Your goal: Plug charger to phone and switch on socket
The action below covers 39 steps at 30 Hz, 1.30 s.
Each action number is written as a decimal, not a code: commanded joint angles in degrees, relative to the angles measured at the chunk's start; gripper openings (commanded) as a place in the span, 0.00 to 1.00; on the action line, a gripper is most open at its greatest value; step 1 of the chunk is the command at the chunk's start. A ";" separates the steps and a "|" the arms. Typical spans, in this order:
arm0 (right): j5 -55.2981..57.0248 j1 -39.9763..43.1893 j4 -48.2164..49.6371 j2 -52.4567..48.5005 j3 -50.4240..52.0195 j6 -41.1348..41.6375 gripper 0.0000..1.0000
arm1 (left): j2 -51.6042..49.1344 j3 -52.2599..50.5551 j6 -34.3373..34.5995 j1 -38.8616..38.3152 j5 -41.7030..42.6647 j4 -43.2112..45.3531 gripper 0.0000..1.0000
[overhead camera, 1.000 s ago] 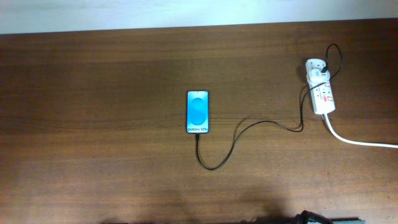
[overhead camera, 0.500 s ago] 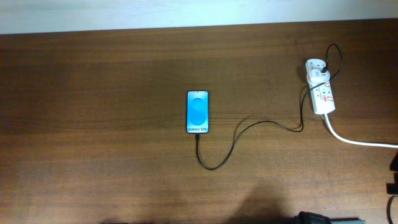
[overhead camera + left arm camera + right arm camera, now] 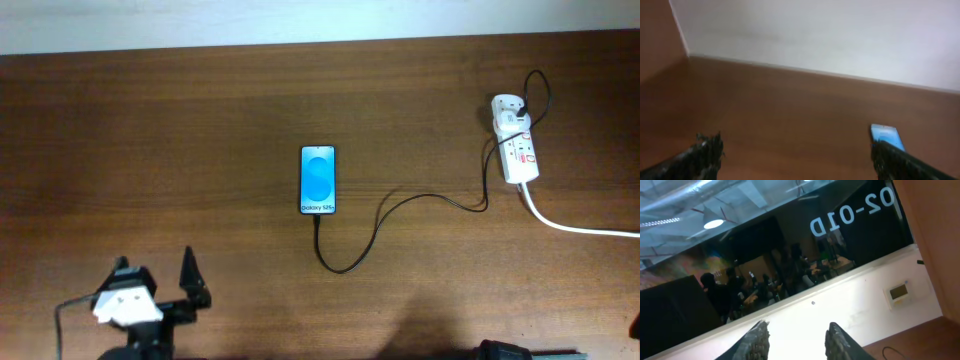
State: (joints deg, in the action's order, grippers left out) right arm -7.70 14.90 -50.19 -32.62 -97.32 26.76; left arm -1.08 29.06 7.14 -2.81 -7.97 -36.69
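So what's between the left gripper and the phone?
Nothing. In the overhead view, only bare table separates the left gripper from the phone.

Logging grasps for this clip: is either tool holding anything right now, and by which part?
Nothing is held. The left tool is open and empty above the table; the right tool is open and empty too.

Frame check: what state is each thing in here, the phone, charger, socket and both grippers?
phone: lying flat, screen lit.
charger: tip at the phone's bottom edge, looks plugged in; the other end runs to the adapter.
socket: adapter in; switch position too small to tell.
left gripper: open, empty.
right gripper: open, empty.
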 commanded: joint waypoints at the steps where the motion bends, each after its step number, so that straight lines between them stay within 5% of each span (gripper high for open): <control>1: -0.74 -0.35 0.61 0.63 0.13 0.22 0.42 | 0.52 -7.61 0.35 0.20 2.86 5.95 0.99; 8: -0.76 -0.31 1.09 0.63 0.13 2.67 0.50 | 0.52 -21.29 1.51 0.20 5.44 18.03 0.99; 14: -0.72 -0.31 3.39 0.63 0.15 3.48 0.54 | 0.02 -23.82 2.25 0.20 5.40 19.93 0.99; 16: -0.72 -0.26 4.74 0.61 0.15 4.22 0.69 | 0.02 -23.82 2.25 0.20 5.40 19.91 0.99; 17: -0.70 -0.26 6.21 0.61 0.15 5.31 0.93 | 0.02 -23.82 2.25 0.20 5.40 19.91 0.99; 18: -0.63 -0.26 7.91 0.61 0.22 5.42 0.99 | 0.02 -23.82 2.25 0.20 5.40 19.91 0.99; 21: -0.04 -0.26 7.08 0.61 0.28 5.20 0.99 | 0.02 -23.82 2.25 0.20 5.40 19.91 0.99; 27: 0.92 -0.26 -13.35 0.61 0.31 5.20 0.99 | 0.02 -23.82 2.25 0.20 5.42 19.91 0.99; 35: 0.90 -0.26 -15.23 0.61 1.57 4.17 0.99 | 0.02 -23.82 2.25 0.20 5.40 19.93 0.99; 39: 1.31 -0.26 -14.10 0.61 11.19 0.02 0.99 | 0.02 -23.82 2.25 0.20 5.40 19.91 0.99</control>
State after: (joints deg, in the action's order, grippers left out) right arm -7.38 14.90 -65.63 -32.03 -91.02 28.88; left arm -1.02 5.61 8.84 -2.81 -3.18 -16.88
